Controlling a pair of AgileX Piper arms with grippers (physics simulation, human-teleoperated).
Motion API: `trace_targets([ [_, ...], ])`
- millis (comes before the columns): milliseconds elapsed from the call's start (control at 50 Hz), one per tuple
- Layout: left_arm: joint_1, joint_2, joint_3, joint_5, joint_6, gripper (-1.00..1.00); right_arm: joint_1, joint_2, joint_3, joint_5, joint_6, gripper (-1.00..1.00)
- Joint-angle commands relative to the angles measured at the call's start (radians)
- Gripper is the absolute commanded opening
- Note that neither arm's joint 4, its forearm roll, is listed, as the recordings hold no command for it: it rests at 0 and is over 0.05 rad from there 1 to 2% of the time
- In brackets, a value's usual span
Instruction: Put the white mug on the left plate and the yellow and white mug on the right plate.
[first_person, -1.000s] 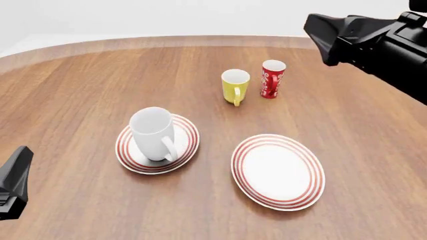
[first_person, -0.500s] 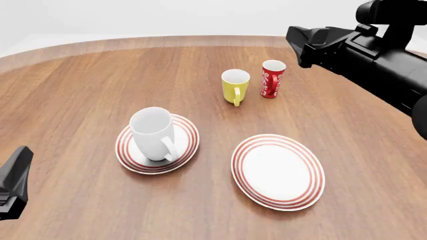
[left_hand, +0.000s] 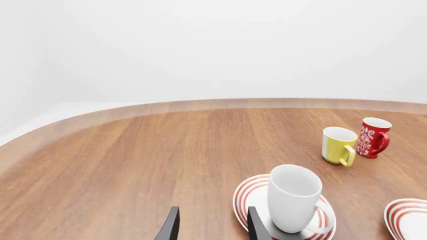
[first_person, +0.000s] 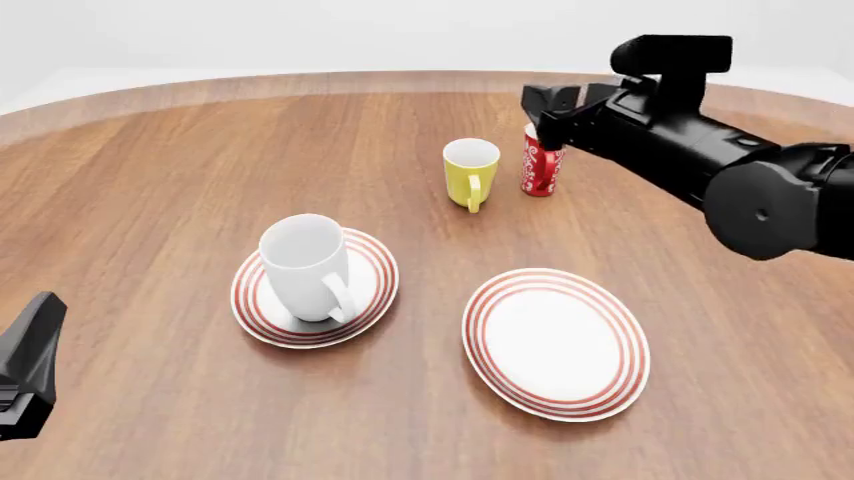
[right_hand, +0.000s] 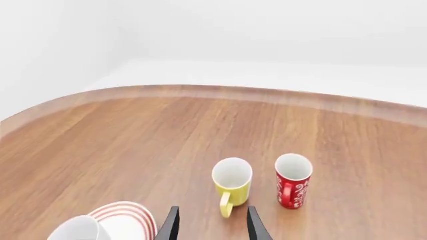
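**Ana:** Right claw (first_person: 550, 104) first: over the last second it has swept in from the far right edge and now hangs above the far side of the table (first_person: 160, 180), just over the red cup (first_person: 541, 168). In the right wrist view its two fingertips (right_hand: 172, 225) stand apart, about a mug's width, with nothing between them.

**Ben:** So it's lining up on the second mug?

**Ana:** That's my reading. The yellow and white mug (first_person: 469, 172) sits just beside the red cup, on the near-left of it, upright and untouched, well apart from the right plate (first_person: 555, 342), which is bare.

**Ben:** And the other half of the task?

**Ana:** It looks done. The white mug (first_person: 308, 266) stands upright on the left plate (first_person: 379, 262), handle toward the camera side. The left claw (left_hand: 209, 229) has not shifted; it stays low at the near-left corner, fingers parted and holding nothing.

**Ben:** How does the yellow one look for a grab?

**Ana:** Small, yellow outside, white inside, handle facing the near side. The red cup stands close, so I'd judge a bump possible.
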Motion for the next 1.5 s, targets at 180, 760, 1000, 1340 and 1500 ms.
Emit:
trace_targets([
  [180, 0.0, 0.0, 0.0, 0.0, 0.0, 1.0, -0.002, 0.13, -0.068, -0.016, -0.01, 1.0],
  [760, 0.0, 0.0, 0.0, 0.0, 0.0, 1.0, 0.01, 0.252, -0.13, -0.022, 0.005, 1.0],
  [1000, 0.0, 0.0, 0.0, 0.0, 0.0, 1.0, 0.012, 0.289, -0.162, -0.016, 0.007, 1.0],
  [1340, 0.0, 0.0, 0.0, 0.0, 0.0, 1.0, 0.015, 0.357, -0.219, -0.005, 0.006, 1.0],
  [1500, 0.0, 0.0, 0.0, 0.0, 0.0, 1.0, 0.013, 0.383, -0.239, -0.005, 0.011, 1.0],
])
